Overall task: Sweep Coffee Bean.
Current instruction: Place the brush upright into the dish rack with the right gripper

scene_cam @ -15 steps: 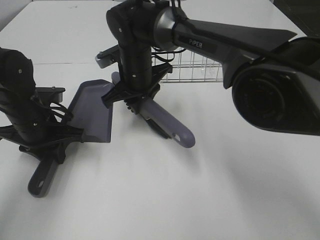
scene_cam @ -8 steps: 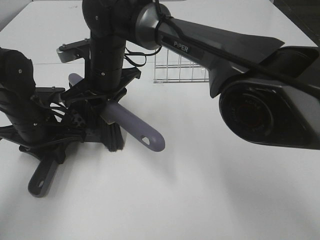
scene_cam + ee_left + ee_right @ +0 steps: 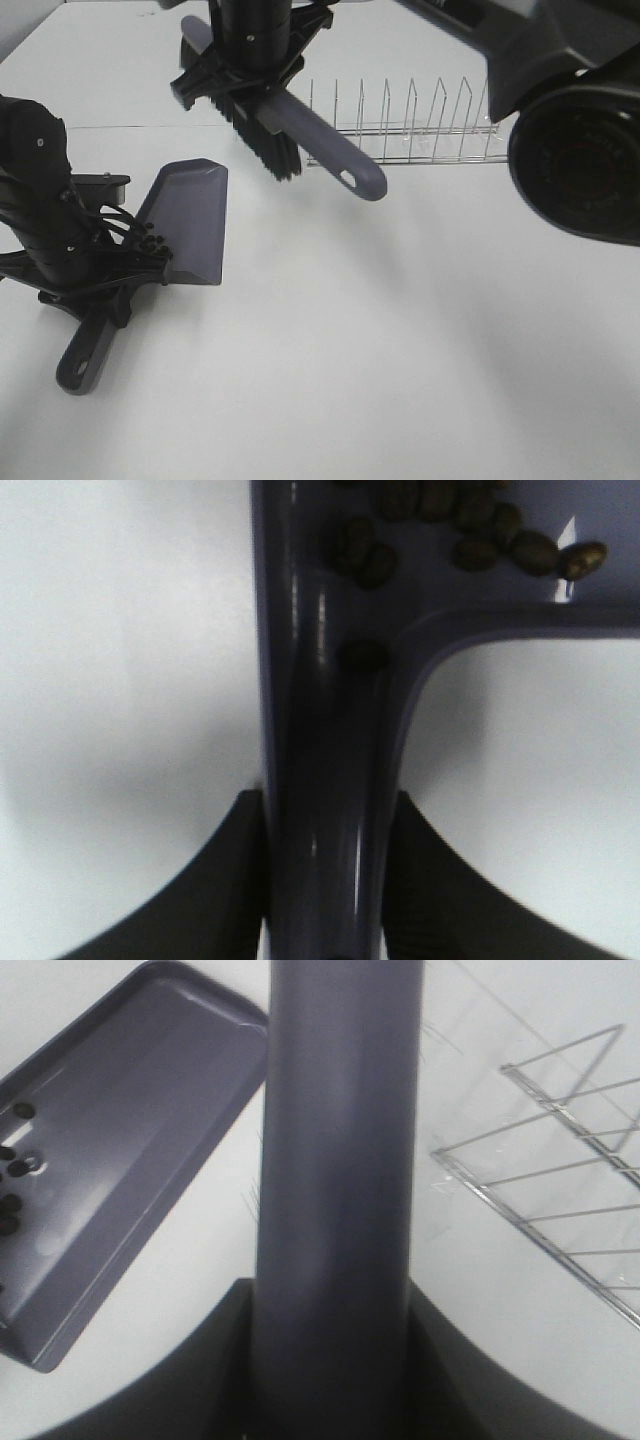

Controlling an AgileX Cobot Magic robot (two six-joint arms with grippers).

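Brush (image 3: pixel 300 140) lifted off the bench (image 3: pixel 400 350) and swung back toward the wire rack (image 3: pixel 420 130); right end effector (image 3: pixel 248 80) clenched on its handle, sweep apparently finished. Left end effector (image 3: pixel 325 875) grasps the dustpan (image 3: pixel 190 215) handle, steadying it; coffee bean (image 3: pixel 470 525) cluster lies inside, near the handle.

Dustpan (image 3: pixel 190 225): plain purple-grey, glossy.
Brush handle (image 3: pixel 325 145): same purple-grey; bristles (image 3: pixel 268 152) black.
Coffee beans (image 3: pixel 480 530): dark brown, darker centre crease.
Table (image 3: pixel 400 350): white, no pattern.
Wire rack (image 3: pixel 420 130): silver.
Robot arms (image 3: pixel 40 180): black.
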